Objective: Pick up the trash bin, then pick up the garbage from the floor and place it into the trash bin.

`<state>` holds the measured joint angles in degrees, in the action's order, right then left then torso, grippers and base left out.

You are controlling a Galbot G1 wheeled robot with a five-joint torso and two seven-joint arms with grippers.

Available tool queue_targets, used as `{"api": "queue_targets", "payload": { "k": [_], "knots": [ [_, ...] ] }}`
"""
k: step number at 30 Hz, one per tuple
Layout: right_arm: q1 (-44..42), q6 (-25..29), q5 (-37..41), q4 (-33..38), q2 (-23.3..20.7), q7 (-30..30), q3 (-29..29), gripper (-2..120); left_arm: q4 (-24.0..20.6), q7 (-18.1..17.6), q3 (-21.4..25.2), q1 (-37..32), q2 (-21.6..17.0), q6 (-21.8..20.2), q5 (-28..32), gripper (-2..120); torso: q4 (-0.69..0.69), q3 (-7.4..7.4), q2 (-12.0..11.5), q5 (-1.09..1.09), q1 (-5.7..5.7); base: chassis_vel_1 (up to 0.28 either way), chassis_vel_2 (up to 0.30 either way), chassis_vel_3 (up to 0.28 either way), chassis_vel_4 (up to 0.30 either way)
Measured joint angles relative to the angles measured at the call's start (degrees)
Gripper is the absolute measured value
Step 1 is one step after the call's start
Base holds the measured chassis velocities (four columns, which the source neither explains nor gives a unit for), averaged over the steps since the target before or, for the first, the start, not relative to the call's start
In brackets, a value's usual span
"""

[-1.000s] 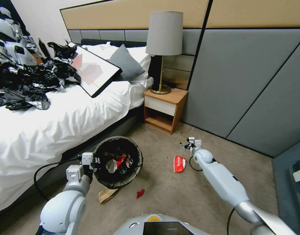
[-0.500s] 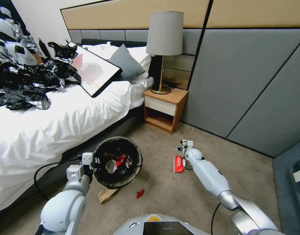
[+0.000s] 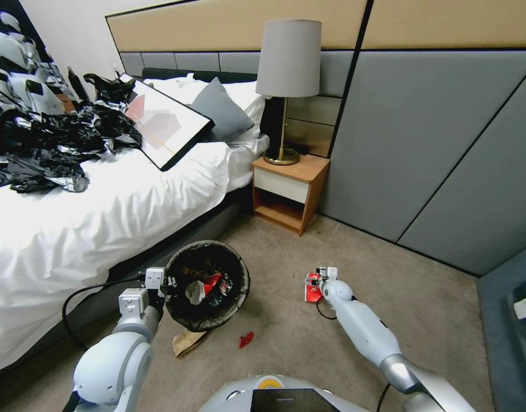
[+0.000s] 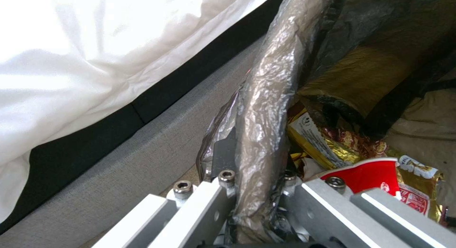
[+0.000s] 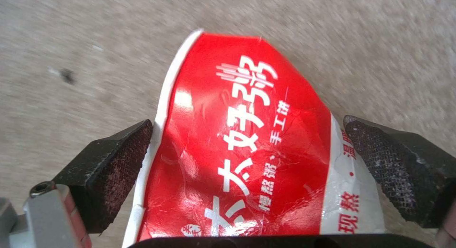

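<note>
Between right end effector [image 5: 247,159] pads, red packet [image 5: 237,141]

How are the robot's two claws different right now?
The left gripper has its jaws shut on the rim of the trash bin, holding it tilted beside the bed. The right gripper has its jaws open on either side of a red-and-white packet lying on the carpet. Only the right one is low, near the floor.
</note>
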<state>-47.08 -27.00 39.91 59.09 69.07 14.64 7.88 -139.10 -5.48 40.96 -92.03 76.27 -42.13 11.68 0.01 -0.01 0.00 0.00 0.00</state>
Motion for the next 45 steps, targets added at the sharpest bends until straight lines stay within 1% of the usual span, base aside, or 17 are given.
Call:
{"api": "queue_targets", "payload": {
  "k": [16, 18, 21, 23, 24, 26, 27, 29, 31, 33, 35, 37, 39, 41, 42, 44, 45],
  "knots": [
    [-0.69, 1.59, -1.56, -2.79, -0.44, -1.22, 0.93, 100, 0.83, 0.15, 0.04, 0.53, 0.14, 0.00, -0.27, 0, -0.02, 0.00, 0.00, -0.01, 0.00, 0.000, 0.000, 0.000, 0.000],
    [-0.74, 1.99, -2.01, -2.92, -0.45, -1.95, 1.04, 97, 0.87, 0.18, 0.04, 0.54, 0.14, 0.00, -0.31, 0, -0.01, 0.00, 0.00, -0.01, 0.00, 0.000, 0.000, 0.000, 0.000],
    [-1.11, 2.45, -3.57, -2.92, -0.87, -3.57, 1.23, 87, 0.88, 0.18, 0.04, 0.54, 0.14, 0.00, -0.42, 0, -0.01, 0.00, 0.00, 0.00, 0.00, 0.000, 0.000, 0.000, 0.000],
    [-1.22, 2.46, -3.93, -2.66, -1.11, -3.81, 1.37, 76, 0.88, 0.21, 0.04, 0.52, 0.14, 0.00, -0.59, 0, -0.02, 0.01, 0.00, 0.00, 0.00, 0.000, 0.000, 0.000, 0.000],
    [-1.22, 2.46, -3.93, -2.66, -1.11, -3.81, 1.37, 76, 0.88, 0.21, 0.04, 0.52, 0.14, 0.00, -0.59, 0, -0.02, 0.01, 0.00, 0.00, 0.00, 0.000, 0.000, 0.000, 0.000],
    [-1.29, 2.21, -4.00, -1.97, -1.51, -3.73, 1.45, 65, 0.88, 0.24, 0.11, 0.53, 0.12, 0.00, -0.78, 0, -0.01, 0.00, 0.00, -0.01, 0.00, 0.000, 0.000, 0.000, 0.000],
    [-1.29, 2.21, -4.00, -1.97, -1.51, -3.73, 1.45, 65, 0.88, 0.24, 0.11, 0.53, 0.12, 0.00, -0.78, 0, -0.01, 0.00, 0.00, -0.01, 0.00, 0.000, 0.000, 0.000, 0.000],
    [-1.44, 1.70, -3.88, -0.65, -1.98, -3.43, 1.55, 53, 0.88, 0.29, 0.20, 0.58, 0.07, 0.00, -0.79, 0, -0.01, 0.00, 0.00, 0.00, 0.00, 0.000, 0.000, 0.000, 0.000],
    [-1.47, 1.61, -3.86, -0.43, -2.06, -3.37, 1.55, 52, 0.88, 0.29, 0.20, 0.60, 0.05, 0.00, -0.79, 0, -0.01, 0.00, 0.00, 0.00, 0.00, 0.000, 0.000, 0.000, 0.000],
    [-1.66, 1.23, -3.82, 0.55, -2.28, -3.03, 1.56, 41, 0.94, 0.32, 0.21, 0.62, 0.02, 0.00, -0.81, 0, -0.01, 0.00, 0.00, -0.01, 0.00, 0.000, 0.000, 0.000, 0.000],
    [-1.74, 1.07, -3.81, 0.83, -2.32, -2.93, 1.57, 39, 0.94, 0.33, 0.21, 0.62, 0.02, 0.00, -0.82, 0, -0.01, 0.00, 0.00, -0.01, 0.00, 0.000, 0.000, 0.000, 0.000],
    [-2.11, 0.55, -3.62, 1.91, -2.35, -2.38, 1.63, 25, 0.94, 0.40, 0.22, 0.65, 0.06, 0.00, -0.84, 0, 0.00, 0.00, 0.00, 0.00, 0.00, 0.000, 0.000, 0.000, 0.000],
    [-2.27, 0.38, -3.53, 2.33, -2.43, -2.21, 1.63, 22, 0.94, 0.45, 0.22, 0.66, 0.06, 0.00, -0.84, 0, -0.01, 0.00, 0.00, 0.00, 0.00, 0.000, 0.000, 0.000, 0.000],
    [-2.56, -0.28, -2.65, 4.00, -3.12, -1.58, 1.64, 10, 0.94, 0.53, 0.22, 0.58, 0.08, 0.00, -0.89, 0, -0.01, 0.00, 0.00, -0.01, 0.00, 0.000, 0.000, 0.000, 0.000],
    [-2.56, -0.28, -2.65, 4.00, -3.12, -1.58, 1.64, 10, 0.94, 0.53, 0.22, 0.58, 0.08, 0.00, -0.89, 0, -0.01, 0.00, 0.00, -0.01, 0.00, 0.000, 0.000, 0.000, 0.000],
    [-2.72, -0.90, -1.75, 5.65, -4.07, -1.02, 1.65, 0, 0.94, 0.60, 0.22, 0.56, 0.18, 0.00, -0.93, 0, -0.01, 0.00, 0.00, 0.00, 0.00, 0.000, 0.000, 0.000, 0.000],
    [-2.81, -1.18, -1.20, 6.36, -4.43, -0.77, 1.68, 0, 0.94, 0.61, 0.22, 0.55, 0.19, 0.00, -0.96, 0, -0.01, 0.00, 0.00, -0.01, 0.00, 0.000, 0.000, 0.000, 0.000]
  ]
}}
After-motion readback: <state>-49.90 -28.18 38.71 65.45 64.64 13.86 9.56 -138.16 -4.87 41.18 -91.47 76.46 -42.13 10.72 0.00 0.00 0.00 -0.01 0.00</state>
